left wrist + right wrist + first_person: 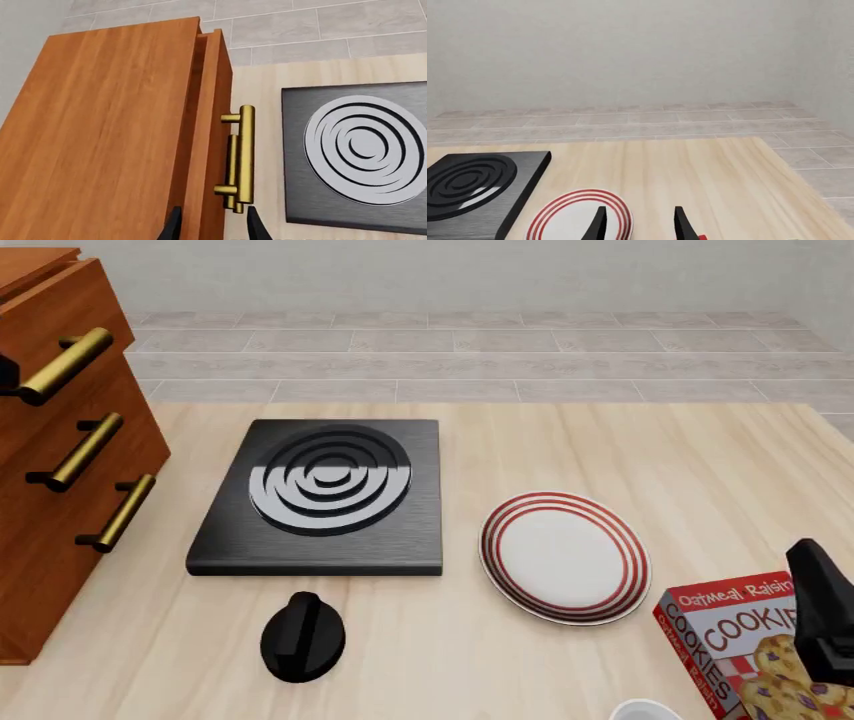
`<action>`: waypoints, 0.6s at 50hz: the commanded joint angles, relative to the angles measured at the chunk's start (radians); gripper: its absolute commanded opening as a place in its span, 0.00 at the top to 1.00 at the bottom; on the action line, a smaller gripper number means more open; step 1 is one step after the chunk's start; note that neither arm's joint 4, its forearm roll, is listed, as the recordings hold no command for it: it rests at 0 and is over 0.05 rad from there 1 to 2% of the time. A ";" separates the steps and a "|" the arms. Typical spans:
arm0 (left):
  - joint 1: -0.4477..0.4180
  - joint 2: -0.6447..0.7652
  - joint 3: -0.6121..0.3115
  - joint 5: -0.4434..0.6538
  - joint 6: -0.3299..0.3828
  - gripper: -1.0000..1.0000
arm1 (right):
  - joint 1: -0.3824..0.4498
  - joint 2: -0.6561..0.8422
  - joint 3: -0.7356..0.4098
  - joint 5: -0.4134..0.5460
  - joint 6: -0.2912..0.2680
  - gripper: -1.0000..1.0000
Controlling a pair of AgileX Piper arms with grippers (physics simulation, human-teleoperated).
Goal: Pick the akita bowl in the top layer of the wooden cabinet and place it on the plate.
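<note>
Since the top layer (pixel 212 125) is stiff wood, its slick brass handle (pixel 244 155) is the grip point, just ahead of the left gripper (pixel 212 222), whose fingers are spread with nothing held.

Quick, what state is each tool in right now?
Left tool: open, holding nothing, near the brass bar handle.
Right tool: open, holding nothing.

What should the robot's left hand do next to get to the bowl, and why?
Probably move the left gripper forward until its open fingers sit around the brass handle of the top layer, then close on it. That drawer looks pulled out only a crack, no bowl is visible yet, and the plate waits bare.
</note>
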 commanded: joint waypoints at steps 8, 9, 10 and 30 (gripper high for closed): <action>-0.024 0.032 0.045 0.020 -0.044 0.00 | 0.000 -0.003 0.002 0.002 0.000 0.00; -0.026 0.036 0.046 0.024 -0.049 0.00 | 0.000 -0.004 0.002 0.001 0.000 0.00; -0.026 0.036 0.046 0.024 -0.049 0.00 | 0.000 -0.003 0.002 0.002 0.000 0.00; -0.104 0.044 0.018 0.068 -0.100 0.00 | 0.000 -0.003 0.002 0.002 0.000 0.00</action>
